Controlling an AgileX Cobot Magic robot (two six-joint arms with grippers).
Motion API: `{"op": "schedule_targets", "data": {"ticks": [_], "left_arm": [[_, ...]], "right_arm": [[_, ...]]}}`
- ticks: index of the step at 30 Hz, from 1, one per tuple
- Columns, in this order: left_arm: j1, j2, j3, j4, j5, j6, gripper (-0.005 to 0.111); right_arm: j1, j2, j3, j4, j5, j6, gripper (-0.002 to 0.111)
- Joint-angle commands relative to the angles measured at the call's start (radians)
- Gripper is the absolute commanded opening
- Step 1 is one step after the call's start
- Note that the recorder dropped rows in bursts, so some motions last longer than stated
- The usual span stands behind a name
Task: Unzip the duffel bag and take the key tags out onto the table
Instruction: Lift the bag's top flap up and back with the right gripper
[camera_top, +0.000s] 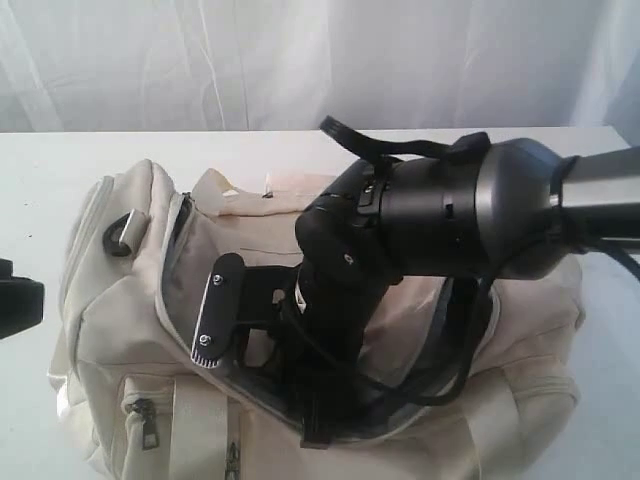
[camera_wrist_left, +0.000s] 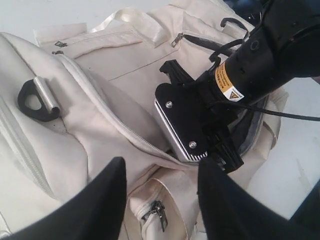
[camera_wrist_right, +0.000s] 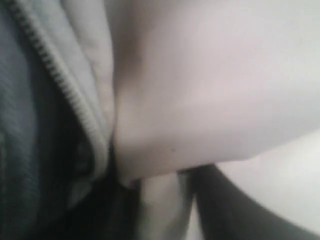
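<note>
Closest in the exterior view is the bag (camera_top: 110, 330), slumped along the near edge of the desk (camera_top: 60, 170), its D-ring (camera_top: 120, 232) end toward the near left corner. Its top zip lies open and grey lining (camera_top: 172, 265) shows in the mouth. My right tool (camera_top: 250, 335) is down in that mouth. Its wrist camera stands well out from the body; the fingers, lower down, are part open. My left tool (camera_top: 15, 305) shows only as a dark block at the left, apart from the bag.

From the left wrist, the left tool's fingers (camera_wrist_left: 107, 200) are spread with nothing between them, above the bag's front pocket (camera_wrist_left: 160, 210) and near the right tool.

From the right wrist I see only zip teeth (camera_wrist_right: 60, 80), lining and a cream fold (camera_wrist_right: 210, 85), very close and blurred.

No tags show in any view. I judge they lie deeper in the bag, below the right tool.

The bag is soft and will likely sag shut, so the left tool should take the zip's edge and hold it wide. The tags should be light, hard and slippery, so I would pinch the ring or the whole bunch.
</note>
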Motion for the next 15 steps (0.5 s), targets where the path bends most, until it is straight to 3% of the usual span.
{"op": "schedule_targets", "data": {"ticks": [1,7,15], "left_arm": [[0.001,0.000,0.003,0.007,0.019,0.011,0.049],[0.001,0.000,0.003,0.015,0.044,0.011,0.049],[0.001,0.000,0.003,0.033,0.064,0.011,0.049]], "right_arm": [[-0.001,-0.009,0.009,-0.032,-0.057,0.065,0.000],[-0.001,-0.119,-0.027,-0.210,-0.080,0.227,0.000],[-0.001,-0.251,-0.027,-0.213,-0.057,0.273,0.000]]}}
